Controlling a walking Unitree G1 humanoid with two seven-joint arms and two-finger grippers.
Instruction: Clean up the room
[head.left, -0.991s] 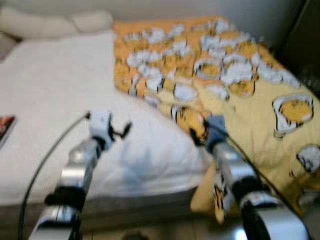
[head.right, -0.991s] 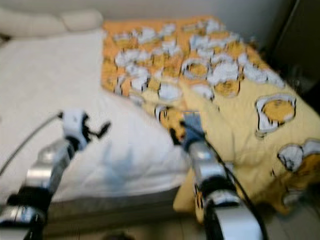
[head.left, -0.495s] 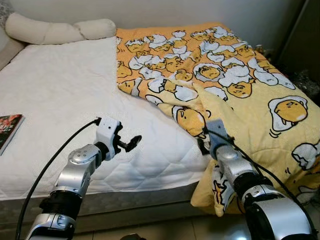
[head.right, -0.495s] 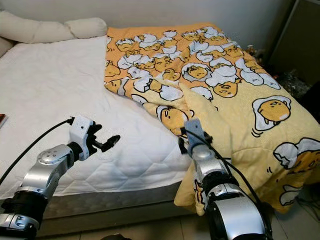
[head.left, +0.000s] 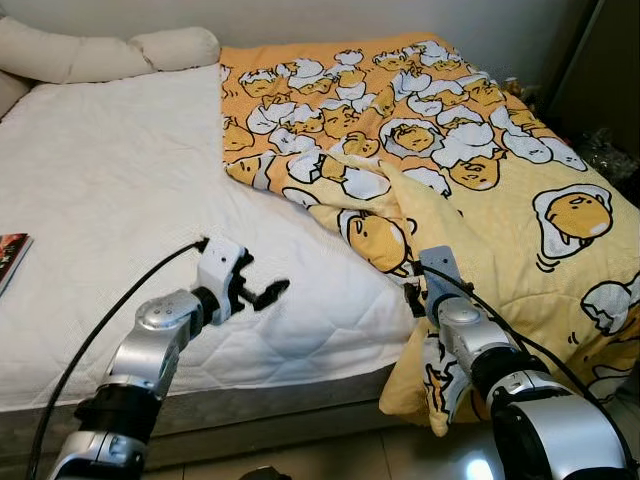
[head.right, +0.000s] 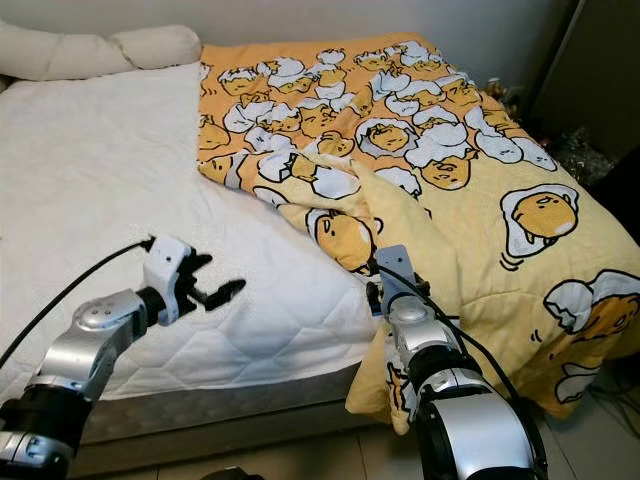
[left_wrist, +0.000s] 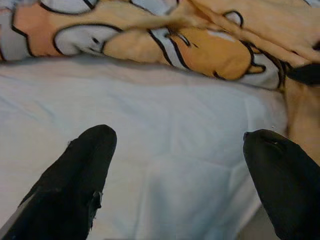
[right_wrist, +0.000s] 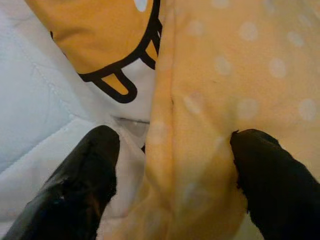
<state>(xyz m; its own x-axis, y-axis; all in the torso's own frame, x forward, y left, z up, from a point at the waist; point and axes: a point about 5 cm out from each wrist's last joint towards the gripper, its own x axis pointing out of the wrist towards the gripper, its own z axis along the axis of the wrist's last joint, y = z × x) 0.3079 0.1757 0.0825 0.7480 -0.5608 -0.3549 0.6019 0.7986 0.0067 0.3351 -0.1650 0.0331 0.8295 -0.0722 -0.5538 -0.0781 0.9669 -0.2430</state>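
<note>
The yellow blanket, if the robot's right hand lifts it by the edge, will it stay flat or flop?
The blanket probably flops: it is already rumpled and draped off the mattress. Likely light, so it may drag and bunch behind the right hand.

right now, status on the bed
Left gripper open over bare mattress. Right gripper open, straddling blanket edge. Book on mattress, far left.

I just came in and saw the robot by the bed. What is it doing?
It is tidying the bed. Its right gripper is open around a fold of the yellow egg-cartoon blanket at the mattress edge. Its left gripper hovers open over the bare white mattress. The blanket is bunched on the robot's right side.
</note>
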